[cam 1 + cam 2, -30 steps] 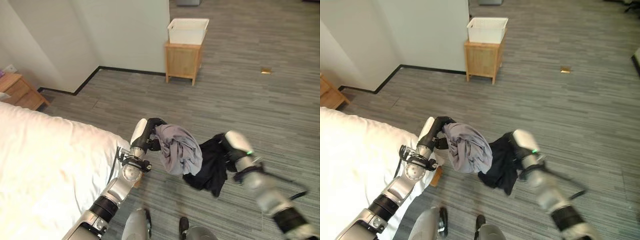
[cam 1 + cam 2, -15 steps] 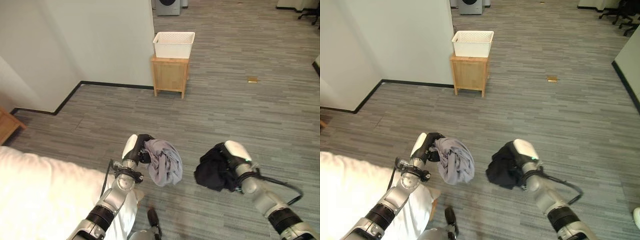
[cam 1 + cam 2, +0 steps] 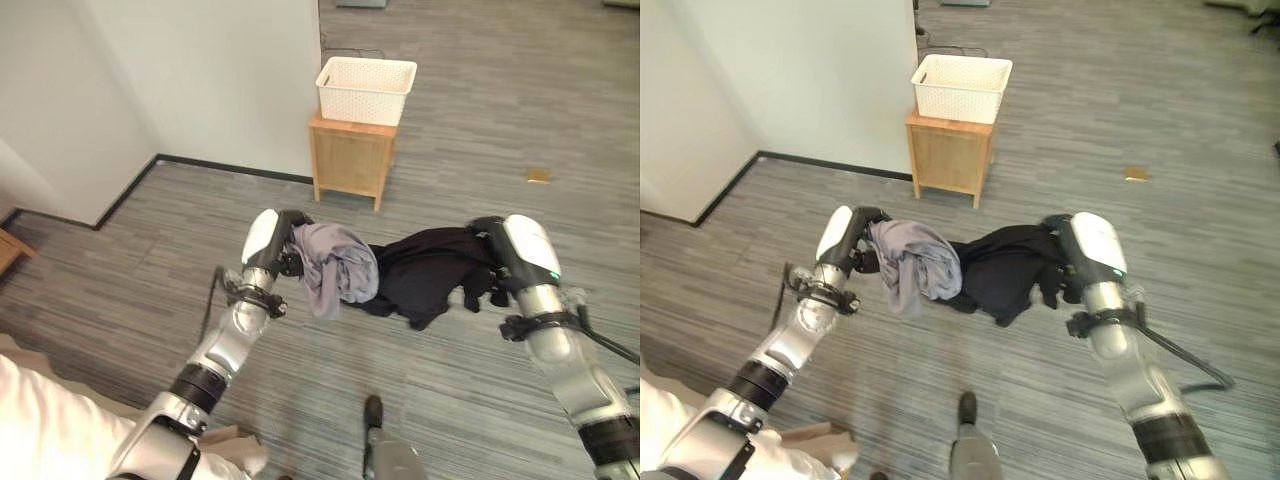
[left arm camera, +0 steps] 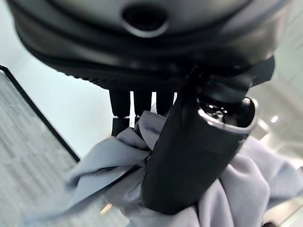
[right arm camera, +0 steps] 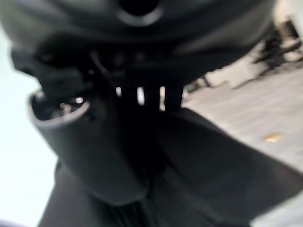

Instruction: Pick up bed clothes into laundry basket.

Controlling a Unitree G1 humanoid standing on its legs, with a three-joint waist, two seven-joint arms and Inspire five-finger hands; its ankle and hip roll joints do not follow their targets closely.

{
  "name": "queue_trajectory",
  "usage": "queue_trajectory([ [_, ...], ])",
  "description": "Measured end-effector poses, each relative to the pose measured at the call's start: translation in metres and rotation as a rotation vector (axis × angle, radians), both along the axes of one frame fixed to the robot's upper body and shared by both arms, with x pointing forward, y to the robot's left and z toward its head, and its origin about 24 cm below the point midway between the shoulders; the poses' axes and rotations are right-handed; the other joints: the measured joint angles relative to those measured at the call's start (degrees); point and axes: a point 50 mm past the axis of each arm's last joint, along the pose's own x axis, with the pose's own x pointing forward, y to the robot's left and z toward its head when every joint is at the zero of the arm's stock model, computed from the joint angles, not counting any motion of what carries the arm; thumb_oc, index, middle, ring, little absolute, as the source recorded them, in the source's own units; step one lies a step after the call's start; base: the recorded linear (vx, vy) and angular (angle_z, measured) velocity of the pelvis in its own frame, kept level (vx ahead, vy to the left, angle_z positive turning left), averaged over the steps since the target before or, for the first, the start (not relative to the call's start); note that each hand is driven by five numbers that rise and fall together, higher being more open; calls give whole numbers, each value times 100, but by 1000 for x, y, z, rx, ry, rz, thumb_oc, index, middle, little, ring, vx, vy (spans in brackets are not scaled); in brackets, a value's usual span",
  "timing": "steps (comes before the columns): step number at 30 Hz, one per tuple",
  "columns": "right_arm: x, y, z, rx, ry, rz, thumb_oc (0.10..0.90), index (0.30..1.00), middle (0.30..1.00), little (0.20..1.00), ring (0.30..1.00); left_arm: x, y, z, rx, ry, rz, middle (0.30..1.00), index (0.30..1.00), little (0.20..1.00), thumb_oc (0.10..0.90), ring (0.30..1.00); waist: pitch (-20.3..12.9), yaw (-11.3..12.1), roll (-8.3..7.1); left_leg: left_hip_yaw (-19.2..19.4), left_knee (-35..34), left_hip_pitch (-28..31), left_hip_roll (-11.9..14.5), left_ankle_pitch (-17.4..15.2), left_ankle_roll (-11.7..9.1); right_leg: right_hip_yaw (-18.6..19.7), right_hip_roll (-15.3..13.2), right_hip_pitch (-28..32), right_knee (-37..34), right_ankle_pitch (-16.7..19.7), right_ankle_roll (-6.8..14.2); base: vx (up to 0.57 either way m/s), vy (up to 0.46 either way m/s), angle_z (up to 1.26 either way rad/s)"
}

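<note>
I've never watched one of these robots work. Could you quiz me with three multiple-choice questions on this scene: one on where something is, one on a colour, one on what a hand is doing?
1. Where is the white laundry basket?
A. On the floor beside the bed
B. On top of a small wooden cabinet by the wall
C. In the robot's right hand

2. What colours are the two garments being carried?
A. Grey and black
B. Red and white
C. Both blue

3. What is the left hand doing?
A. Hanging open, holding nothing
B. Pressing flat on the bed
C. Clasped round a garment

Answers: 1 B, the white laundry basket sits on the small wooden cabinet. 2 A, a grey garment and a black garment, the latter in the right hand. 3 C, the left hand has thumb and fingers curled round the grey cloth.
</note>
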Motion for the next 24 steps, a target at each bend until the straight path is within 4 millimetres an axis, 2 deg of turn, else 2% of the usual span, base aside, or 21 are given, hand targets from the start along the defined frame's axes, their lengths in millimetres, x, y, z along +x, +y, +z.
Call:
queue_trajectory([
  [2, -4, -7, -9, -17, 40, -36, 400, 300, 300, 300, 300, 1, -6, 1, -11, -3, -14, 300, 300, 300, 400, 300, 152, -185, 16, 41, 21, 171, -29, 101, 126, -12, -35, -202, 848, -400, -138, 597, -276, 25],
  [3, -11, -10, -18, -38, 80, -49, 400, 300, 300, 300, 300, 0, -12, -3, -19, 9, -27, 300, 300, 300, 400, 300, 236, -320, -16, -250, 32, 328, 49, -9, 311, 164, -68, -731, 2008, -1127, 307, 721, -385, 32],
  [4, -17, -11, -25, -50, 107, -46, 400, 300, 300, 300, 300, -1, -15, -4, -18, 13, -36, 300, 300, 300, 400, 300, 174, -355, -30, -390, 30, 368, 74, -159, 285, 274, -52, -749, 1801, -1276, 395, 518, -347, 50],
  [5, -19, -9, -35, -71, 149, -37, 400, 300, 300, 300, 300, -2, -16, -8, -19, 26, -40, 300, 300, 300, 400, 300, 239, -492, -48, -563, 60, 450, 202, -360, 188, 129, -23, -586, 1662, -1064, -66, 561, -405, 47],
  [6, -21, -10, -42, -72, 179, -48, 400, 300, 300, 300, 300, -3, -21, -11, -9, 40, -59, 300, 300, 300, 400, 300, 235, -522, -41, -623, 233, 374, 269, -360, 179, 95, -13, -529, 1629, -1114, 24, 440, -415, 52],
  [7, -22, -11, -51, -70, 217, -62, 400, 300, 300, 300, 300, -6, -28, -14, 0, 57, -94, 300, 300, 300, 400, 300, 251, -494, -46, -756, 958, 118, 370, -373, 69, 76, 61, -333, 1453, -1212, -3, 487, -502, 39],
  [8, -24, -11, -55, -74, 240, -67, 400, 300, 300, 300, 300, -9, -38, -20, -14, 83, -116, 300, 300, 300, 400, 300, 246, -483, -71, -798, 2155, -403, 520, -454, -172, 79, 86, -12, 1036, -996, -87, 289, -372, 24],
  [9, -23, -11, -53, -84, 238, -58, 400, 300, 300, 300, 300, -10, -40, -23, -23, 96, -119, 300, 300, 300, 400, 300, 241, -409, -54, -826, 2508, -505, 555, -422, -298, 11, 135, 158, 897, -948, -275, 511, -530, 3],
  [10, -21, -14, -46, -106, 234, -30, 400, 300, 300, 300, 300, -11, -43, -27, -37, 116, -129, 300, 300, 300, 400, 300, 192, -328, 67, -975, 3658, -913, 772, -180, -608, 25, 291, 423, 673, -1007, -386, 457, -433, -18],
  [11, -14, -15, -41, -114, 226, -28, 400, 300, 300, 300, 300, -13, -42, -28, -53, 121, -122, 300, 300, 300, 400, 300, 170, -250, 109, -1197, 4210, -1192, 814, 166, -700, 55, 437, 556, 604, -1079, -599, 604, -513, -43],
  [12, -2, -16, -29, -89, 194, -43, 400, 300, 300, 300, 300, -13, -43, -26, -83, 121, -120, 300, 300, 300, 400, 300, 227, -124, 7, -1765, 5452, -1765, 682, 881, -846, 323, 542, 821, 407, -1048, -849, 458, -259, -62],
  [13, 1, -14, -13, -66, 130, -30, 400, 300, 300, 300, 300, -14, -44, -25, -94, 117, -128, 300, 300, 300, 400, 300, 255, 14, -80, -1849, 6035, -2235, 513, 855, -793, 454, 528, 1031, 289, -1036, -960, 474, -189, -60],
  [14, 3, -9, -7, -54, 97, -11, 400, 300, 300, 300, 300, -15, -42, -24, -92, 113, -127, 300, 300, 300, 400, 300, 258, 58, -169, -1793, 6047, -2363, 431, 756, -685, 463, 487, 1140, 232, -1017, -990, 528, -110, -68],
  [15, 12, 8, 4, -20, 19, 48, 400, 300, 300, 300, 300, -15, -32, -23, -87, 98, -109, 300, 300, 300, 400, 300, 257, 233, -417, -1338, 5587, -2714, 323, 415, -180, 791, 468, 1325, 81, -999, -906, 499, -52, -77],
  [16, 17, 16, 6, -9, 2, 72, 400, 300, 300, 300, 300, -14, -27, -23, -83, 93, -99, 300, 300, 300, 400, 300, 236, 343, -513, -1142, 5201, -2861, 295, 329, -37, 945, 473, 1394, -43, -976, -857, 576, 8, -112],
  [18, 26, 37, 5, 3, -4, 144, 400, 300, 300, 300, 300, -16, -20, -27, -71, 103, -82, 300, 300, 300, 400, 300, 214, 639, -509, -889, 3202, -3103, 304, 334, 143, 1090, 722, 1780, -398, -1066, -443, 542, 33, -99],
  [19, 26, 40, 2, 3, 7, 158, 400, 300, 300, 300, 300, -17, -20, -29, -71, 111, -81, 300, 300, 300, 400, 300, 143, 670, -395, -834, 2713, -3143, 385, 370, 188, 1008, 832, 1840, -389, -1092, -384, 515, 17, -61],
  [20, 23, 45, -11, 4, 49, 175, 400, 300, 300, 300, 300, -22, -18, -38, -74, 138, -73, 300, 300, 300, 400, 300, 43, 770, -343, -654, 1020, -2923, 238, 468, 259, 1033, 1039, 2131, -558, -1189, -502, 551, 2, -26],
  [22, 21, 44, -23, 5, 99, 165, 400, 300, 300, 300, 300, -26, -16, -45, -78, 162, -65, 300, 300, 300, 400, 300, 6, 820, -330, -559, 58, -2902, -31, 509, 240, 1012, 1149, 2447, -707, -1155, -692, 475, -22, -27],
  [23, 19, 43, -25, 6, 106, 161, 400, 300, 300, 300, 300, -28, -16, -47, -78, 170, -62, 300, 300, 300, 400, 300, -2, 870, -342, -306, -12, -2926, -108, 520, 269, 983, 1136, 2535, -772, -1172, -695, 475, -14, -41],
  [24, 16, 43, -29, 7, 118, 160, 400, 300, 300, 300, 300, -28, -17, -50, -85, 183, -56, 300, 300, 300, 400, 300, 12, 914, -395, 395, -13, -2997, -203, 493, 364, 859, 1064, 2690, -875, -1289, -595, 550, 21, -26],
])
